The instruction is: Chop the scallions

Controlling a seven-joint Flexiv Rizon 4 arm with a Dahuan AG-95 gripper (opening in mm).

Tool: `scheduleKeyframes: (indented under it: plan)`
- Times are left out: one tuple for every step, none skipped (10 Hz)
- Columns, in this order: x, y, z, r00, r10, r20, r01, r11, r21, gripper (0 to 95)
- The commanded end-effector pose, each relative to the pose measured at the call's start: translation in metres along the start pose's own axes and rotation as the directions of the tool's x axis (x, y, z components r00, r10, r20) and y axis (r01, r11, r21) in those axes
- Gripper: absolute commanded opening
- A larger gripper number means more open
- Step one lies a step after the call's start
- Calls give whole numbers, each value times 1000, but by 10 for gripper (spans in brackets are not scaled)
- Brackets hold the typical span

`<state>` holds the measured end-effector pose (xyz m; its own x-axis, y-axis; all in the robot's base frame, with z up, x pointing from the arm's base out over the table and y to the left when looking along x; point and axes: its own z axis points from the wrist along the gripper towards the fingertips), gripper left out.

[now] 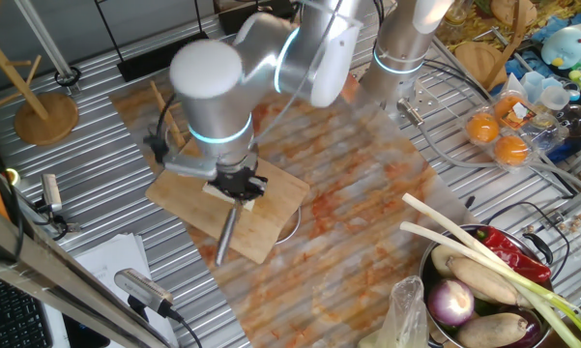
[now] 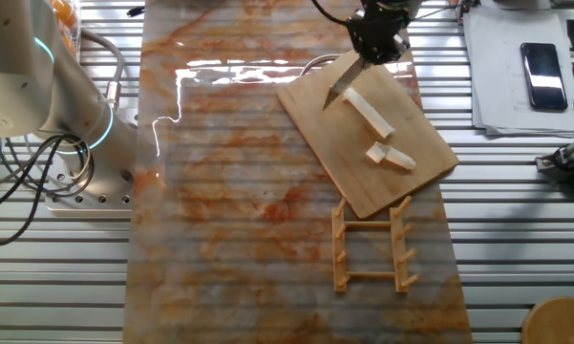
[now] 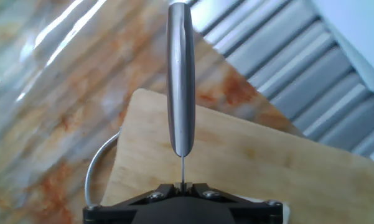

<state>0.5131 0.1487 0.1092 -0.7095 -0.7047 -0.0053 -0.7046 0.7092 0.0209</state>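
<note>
Hand [image 2: 376, 40] is pinching a knife [image 2: 346, 77] over the board [image 2: 363, 162], near its far corner by the worktop's [image 2: 220, 239] far edge.

Risk, judged: the blade is sitting off the scallions [image 2: 370, 111], so a cut may miss; loose pieces may roll.

Scallions: one pale stick mid-board, two short chunks [image 2: 390, 156] beside it toward the rack [image 2: 372, 244].

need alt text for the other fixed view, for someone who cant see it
A black gripper holds a knife over the far corner of a wooden cutting board, where one long scallion piece and shorter cut chunks lie. A wooden rack lies nearby.
</note>
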Motion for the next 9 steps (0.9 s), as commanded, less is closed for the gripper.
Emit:
scheduleKeyframes:
  plan:
    - [15, -17, -7, 996, 42, 75, -54, 984, 173, 0]
    - [20, -25, -5, 996, 15, 88, -31, 982, 185, 0]
    - [21, -34, -2, 996, -5, 88, -12, 982, 187, 0]
    - [19, -46, 0, 997, -15, 78, 0, 982, 190, 0]
    - [18, -54, -1, 998, -14, 69, 0, 982, 187, 0]
    - [13, -67, -4, 999, 7, 49, -15, 987, 162, 0]
    - [7, -76, -7, 999, 28, 38, -33, 990, 134, 0]
    - [1, -83, -9, 999, 30, 25, -33, 993, 118, 0]
    - [-6, -89, -11, 999, 33, 2, -33, 996, 85, 0]
